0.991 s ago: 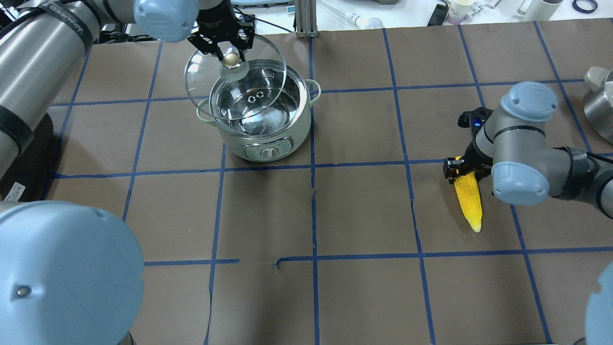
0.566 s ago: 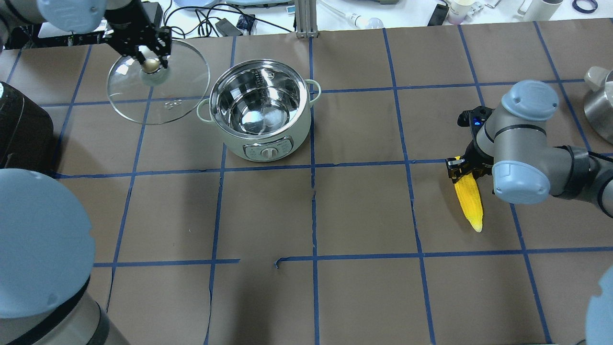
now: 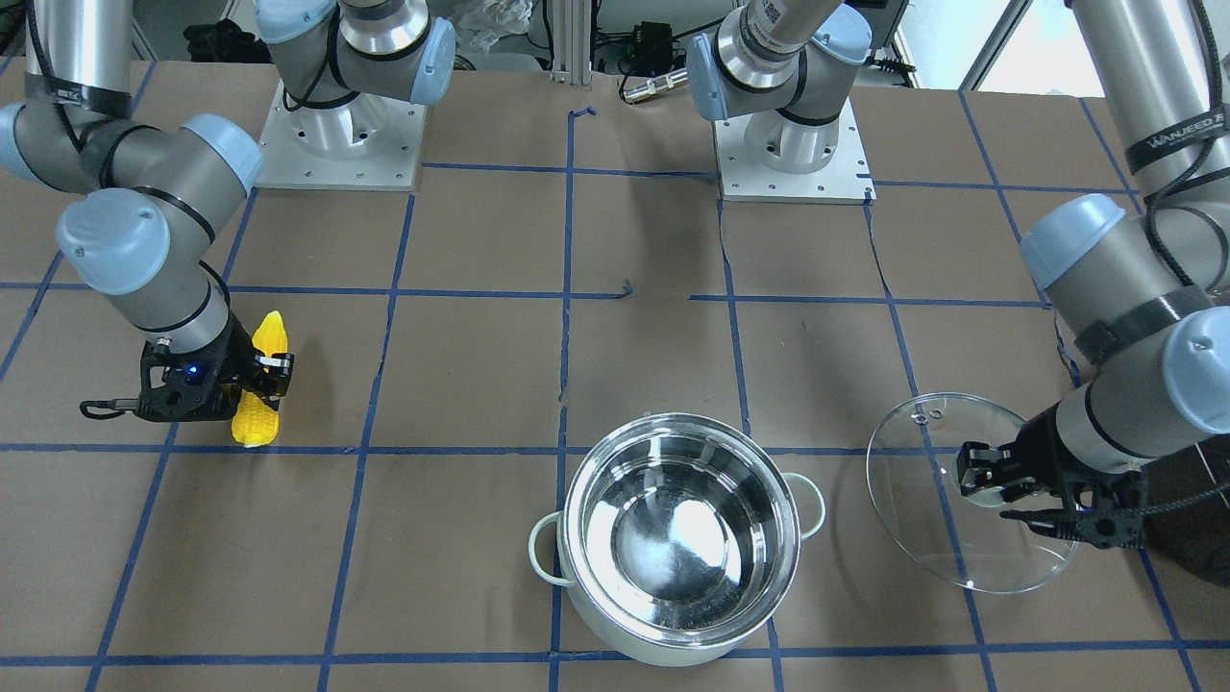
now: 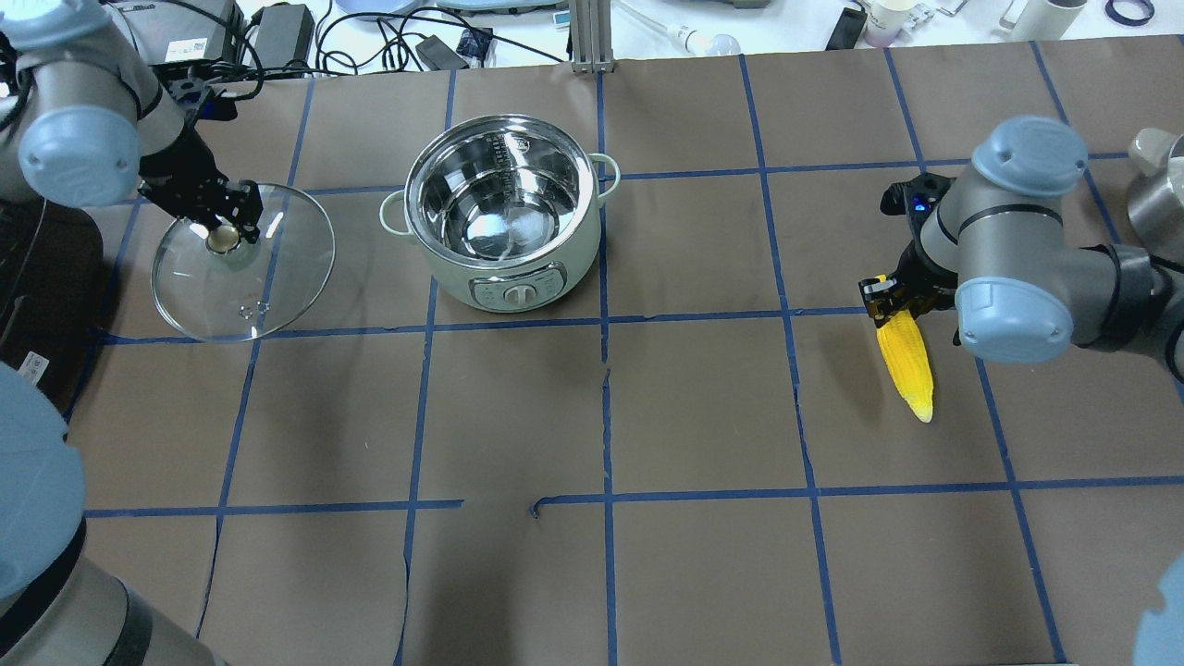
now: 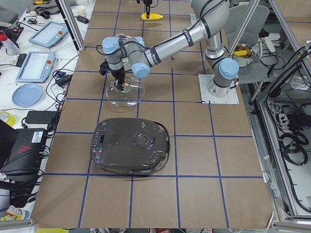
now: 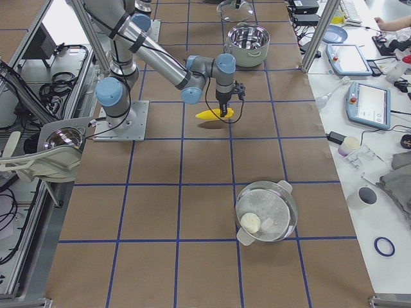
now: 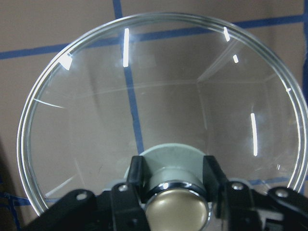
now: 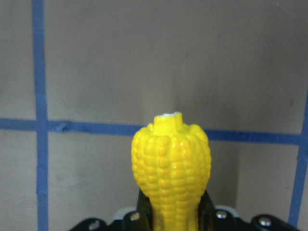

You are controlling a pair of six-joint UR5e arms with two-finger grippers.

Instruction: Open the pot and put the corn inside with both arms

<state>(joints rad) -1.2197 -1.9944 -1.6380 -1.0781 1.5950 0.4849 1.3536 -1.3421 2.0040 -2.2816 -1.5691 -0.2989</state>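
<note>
The pot (image 4: 462, 282) stands open and empty at the table's far middle; it also shows in the front view (image 3: 577, 500). My left gripper (image 4: 222, 233) is shut on the metal knob (image 7: 177, 207) of the glass lid (image 4: 268, 277) and holds it tilted, left of the pot and clear of it. The lid also shows in the front view (image 3: 922, 500). My right gripper (image 4: 893, 310) is shut on the middle of the yellow corn (image 4: 906, 365) at the right, a little above the table. The right wrist view shows the corn (image 8: 171, 163) pointing forward from the jaws.
A large dark grey appliance (image 5: 131, 145) sits on the table near my left side, close to the lid. A second steel pot (image 6: 266, 212) with white items stands at the table's right end. Cables and devices lie beyond the far edge.
My left gripper carried the lid off the pot, then further left and nearer to me. My right gripper, shut on the corn, shifted slightly away and the corn's tip rose.
</note>
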